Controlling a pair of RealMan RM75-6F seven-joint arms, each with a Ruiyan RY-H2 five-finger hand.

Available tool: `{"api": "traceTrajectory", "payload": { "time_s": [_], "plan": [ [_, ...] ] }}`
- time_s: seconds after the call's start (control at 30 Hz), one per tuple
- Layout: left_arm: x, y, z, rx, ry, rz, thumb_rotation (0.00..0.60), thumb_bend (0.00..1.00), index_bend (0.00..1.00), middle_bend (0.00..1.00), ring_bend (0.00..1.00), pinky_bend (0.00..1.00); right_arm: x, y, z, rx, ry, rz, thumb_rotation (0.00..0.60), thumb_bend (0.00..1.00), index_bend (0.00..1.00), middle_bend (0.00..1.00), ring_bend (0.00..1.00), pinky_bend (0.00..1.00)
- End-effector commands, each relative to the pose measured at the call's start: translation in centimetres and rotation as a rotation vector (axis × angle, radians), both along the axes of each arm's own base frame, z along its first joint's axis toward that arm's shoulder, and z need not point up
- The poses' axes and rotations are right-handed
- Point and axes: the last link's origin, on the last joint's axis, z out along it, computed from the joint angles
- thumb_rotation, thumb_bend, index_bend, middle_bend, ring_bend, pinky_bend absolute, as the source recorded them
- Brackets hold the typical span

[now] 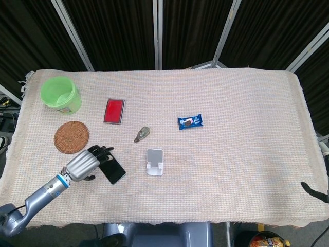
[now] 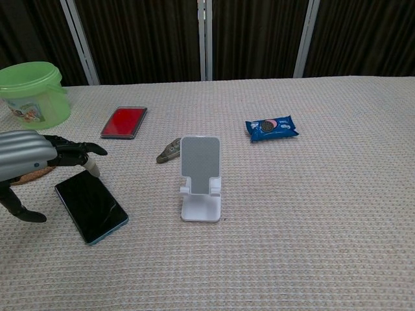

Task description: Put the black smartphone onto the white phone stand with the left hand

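Observation:
The black smartphone (image 1: 115,170) (image 2: 93,205) lies flat on the woven cloth, left of the white phone stand (image 1: 154,161) (image 2: 200,178), which stands upright and empty. My left hand (image 1: 88,161) (image 2: 29,157) hovers over the phone's far left end. Its fingers (image 2: 83,150) arch above the phone's upper edge, and the thumb (image 2: 21,212) is spread apart to the left of the phone. The hand holds nothing. Only the thumb and a sliver of my right hand (image 1: 311,188) show at the table's right edge, away from everything.
A green bucket (image 1: 61,94) (image 2: 34,94) and a round woven coaster (image 1: 71,136) sit at the far left. A red flat case (image 1: 113,110) (image 2: 124,122), a small grey-green object (image 1: 142,134) (image 2: 169,150) and a blue snack pack (image 1: 190,121) (image 2: 271,127) lie behind the stand.

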Motion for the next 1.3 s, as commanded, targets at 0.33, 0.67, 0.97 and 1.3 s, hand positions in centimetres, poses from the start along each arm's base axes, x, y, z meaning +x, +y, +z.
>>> {"api": "traceTrajectory", "payload": {
  "time_s": [0.33, 0.67, 0.97, 1.3],
  "plan": [
    [1.4, 1.4, -3.0, -0.027, 0.069, -0.042, 0.6, 0.0, 0.25, 0.06, 0.17, 0.2, -0.6, -0.3, 0.1, -0.007, 0.004, -0.029, 0.6, 0.0, 0.0, 0.0, 0.0, 0.0],
    [1.8, 2.1, -4.5, -0.034, 0.107, -0.064, 0.6, 0.0, 0.26, 0.08, 0.18, 0.21, -0.7, -0.4, 0.2, -0.012, 0.004, -0.036, 0.6, 0.0, 0.0, 0.0, 0.0, 0.0],
    [1.9, 2.3, -4.9, -0.038, 0.115, -0.058, 0.6, 0.0, 0.45, 0.29, 0.37, 0.34, -0.8, -0.5, 0.2, -0.01, 0.003, -0.039, 0.6, 0.0, 0.0, 0.0, 0.0, 0.0],
    [3.0, 2.5, -3.5, 0.024, 0.062, -0.097, 0.6, 0.0, 0.61, 0.39, 0.45, 0.45, -0.7, -0.4, 0.3, -0.011, -0.002, -0.035, 0.6, 0.0, 0.0, 0.0, 0.0, 0.0]
  ]
}}
